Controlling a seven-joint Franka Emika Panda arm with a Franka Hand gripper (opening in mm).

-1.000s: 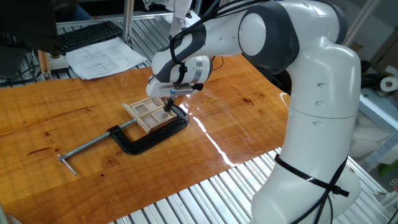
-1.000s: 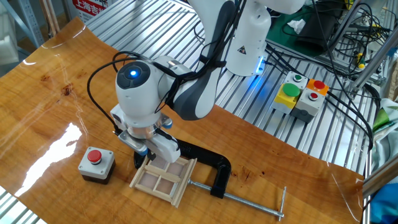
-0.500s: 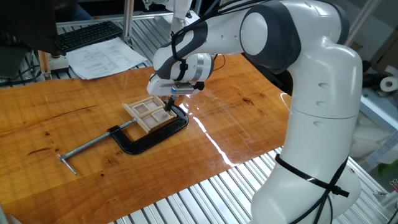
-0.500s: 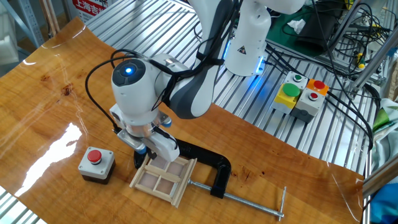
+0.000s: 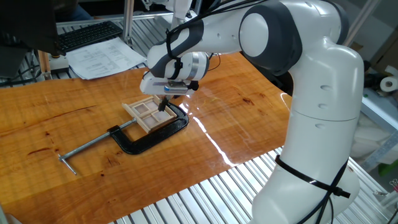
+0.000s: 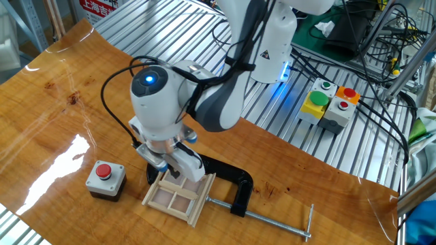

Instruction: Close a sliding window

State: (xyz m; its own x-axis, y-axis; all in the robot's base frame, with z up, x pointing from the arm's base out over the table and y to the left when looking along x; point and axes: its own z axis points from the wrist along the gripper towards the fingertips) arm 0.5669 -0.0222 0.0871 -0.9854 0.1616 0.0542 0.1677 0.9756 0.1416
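The sliding window is a small pale wooden frame with panes, lying flat on the wooden table inside the jaw of a black C-clamp. It also shows in the other fixed view. My gripper points down at the window's far right edge, fingertips close together and touching or just above the frame. In the other fixed view the gripper stands over the window's far edge, and the fingertips show beside the hand, which hides that edge. Nothing is held between the fingers.
A grey box with a red button sits just left of the window. The clamp's long screw rod reaches toward the table's near edge. Papers and a keyboard lie beyond the table. A yellow, green and red button box stands on the metal slats.
The hand has shifted a little sideways along the window's far edge, left in one fixed view and right in the other. The window frame and clamp have not visibly moved.
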